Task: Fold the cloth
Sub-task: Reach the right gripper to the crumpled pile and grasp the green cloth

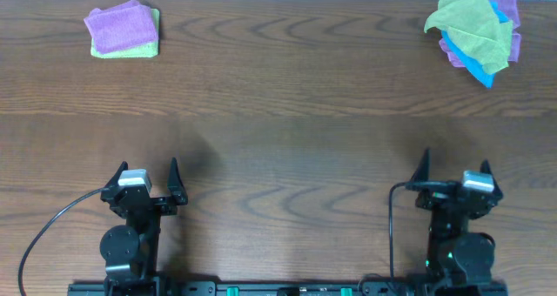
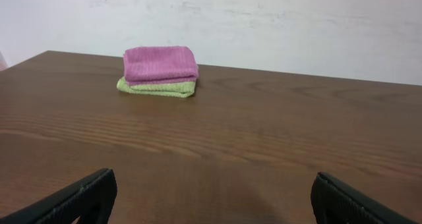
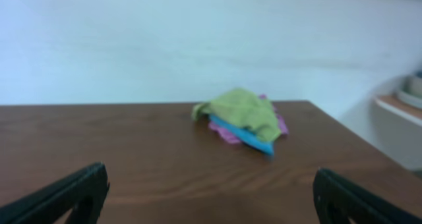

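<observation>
With the left gripper [image 1: 147, 167] and right gripper [image 1: 455, 161] both released and empty, the right one best pinches only the cloth [image 1: 470, 26], clear of the blue cloth [image 1: 474, 65] beneath

The cloth [image 1: 474, 28] lies crumpled at 2 o'clock on the table [image 1: 278, 113], atop a blue cloth [image 1: 474, 65] and purple cloths [image 1: 513, 43]. At 10 o'clock a folded purple cloth [image 1: 120, 26] sits on a folded pale green cloth [image 1: 130, 50]. The left gripper [image 1: 146, 165] at 7 o'clock and the right gripper [image 1: 455, 161] at 5 o'clock stand wide and empty.

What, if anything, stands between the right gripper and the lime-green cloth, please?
Nothing visible does: only table lies between the right gripper and the cloth, which tops a blue cloth and a purple cloth.
</observation>
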`<state>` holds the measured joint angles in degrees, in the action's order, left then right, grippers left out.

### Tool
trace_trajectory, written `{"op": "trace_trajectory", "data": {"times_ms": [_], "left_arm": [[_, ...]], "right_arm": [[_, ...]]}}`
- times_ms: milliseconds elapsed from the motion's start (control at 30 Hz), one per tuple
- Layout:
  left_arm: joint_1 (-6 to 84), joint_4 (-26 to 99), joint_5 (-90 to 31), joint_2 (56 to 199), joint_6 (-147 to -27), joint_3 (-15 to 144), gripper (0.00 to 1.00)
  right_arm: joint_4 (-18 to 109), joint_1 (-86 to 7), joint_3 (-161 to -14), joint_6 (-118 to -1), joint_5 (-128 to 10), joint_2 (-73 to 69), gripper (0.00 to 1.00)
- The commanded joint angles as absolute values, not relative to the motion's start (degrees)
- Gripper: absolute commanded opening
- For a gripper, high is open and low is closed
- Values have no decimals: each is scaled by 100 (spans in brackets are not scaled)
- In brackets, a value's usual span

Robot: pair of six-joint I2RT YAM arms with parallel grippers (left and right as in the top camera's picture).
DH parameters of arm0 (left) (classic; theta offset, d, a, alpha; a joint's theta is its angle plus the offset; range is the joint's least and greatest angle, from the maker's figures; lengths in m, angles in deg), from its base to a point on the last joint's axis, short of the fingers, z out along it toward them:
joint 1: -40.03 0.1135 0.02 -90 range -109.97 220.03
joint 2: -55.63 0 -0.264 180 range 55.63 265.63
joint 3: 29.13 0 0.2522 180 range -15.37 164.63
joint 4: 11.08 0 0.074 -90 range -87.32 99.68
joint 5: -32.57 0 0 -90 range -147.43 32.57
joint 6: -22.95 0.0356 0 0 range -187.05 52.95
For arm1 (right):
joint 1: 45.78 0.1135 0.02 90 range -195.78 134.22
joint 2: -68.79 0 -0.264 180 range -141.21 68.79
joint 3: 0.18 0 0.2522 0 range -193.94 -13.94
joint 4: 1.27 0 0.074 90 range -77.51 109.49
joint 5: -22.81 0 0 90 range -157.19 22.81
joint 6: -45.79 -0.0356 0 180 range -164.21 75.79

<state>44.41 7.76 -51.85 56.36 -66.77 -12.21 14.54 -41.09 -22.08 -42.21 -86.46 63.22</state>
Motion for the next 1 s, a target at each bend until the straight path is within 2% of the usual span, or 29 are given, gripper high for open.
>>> {"op": "trace_trajectory", "data": {"times_ms": [0, 133, 267, 667, 767, 967], "left_arm": [[4423, 826, -5229, 5588, -6575, -1428, 95], [4423, 828, -5229, 5588, -6572, -1428, 95], [4423, 826, -5229, 5588, -6575, -1428, 95], [4423, 828, -5229, 5588, -6575, -1428, 95], [4423, 826, -5229, 5588, -6572, -1428, 96], [4423, 826, -5229, 5588, -6572, -1428, 95]], "right_arm": [[1040, -4319, -2204, -4350, -8974, 5638, 99], [-439, -4745, -2337, -4354, -8429, 4019, 99], [-865, -5209, -3013, -4352, -7903, 2495, 99], [-804, -6131, -6411, -4000, -7203, -1942, 99], [-437, -6406, -7758, -4009, -7052, -3207, 99], [675, -6686, -9985, -4013, -6674, -4840, 99]]}}
